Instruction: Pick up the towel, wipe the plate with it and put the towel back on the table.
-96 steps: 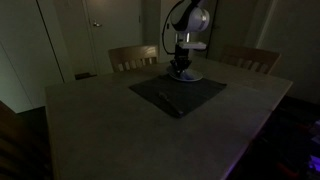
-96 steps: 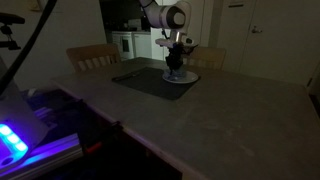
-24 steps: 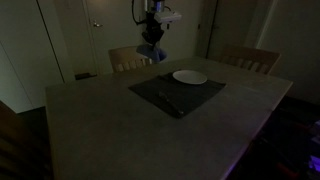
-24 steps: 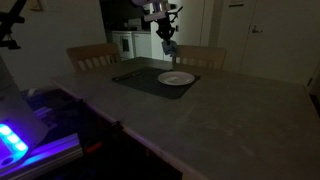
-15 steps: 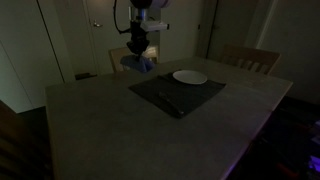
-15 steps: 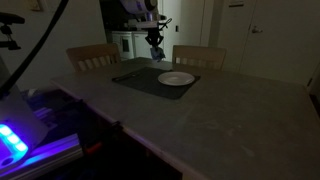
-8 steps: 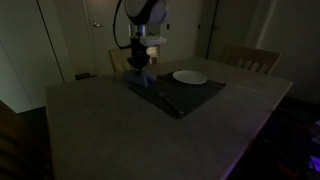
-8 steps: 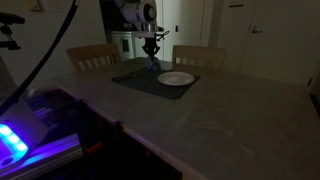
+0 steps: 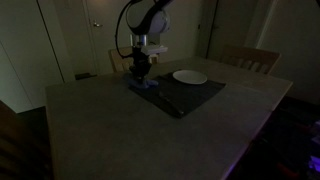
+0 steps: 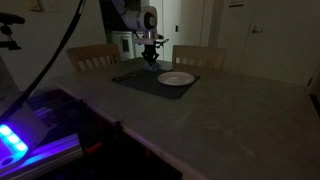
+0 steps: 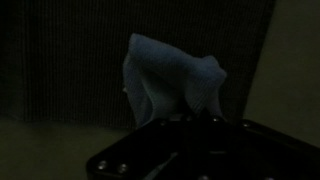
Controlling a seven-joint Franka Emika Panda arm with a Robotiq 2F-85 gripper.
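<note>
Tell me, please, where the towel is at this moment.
In an exterior view the towel hangs in the pincer, low over the far corner of the dark mat, on the left of the plate in that picture.

open: table front | obstacles: plate on mat; chairs behind far edge

No readable text, labels, brands, numbers or signs in any view; everything is dark and blurry. Surfaces of the towel, plate, hand and worktop look plain, with no legible markings.
</note>
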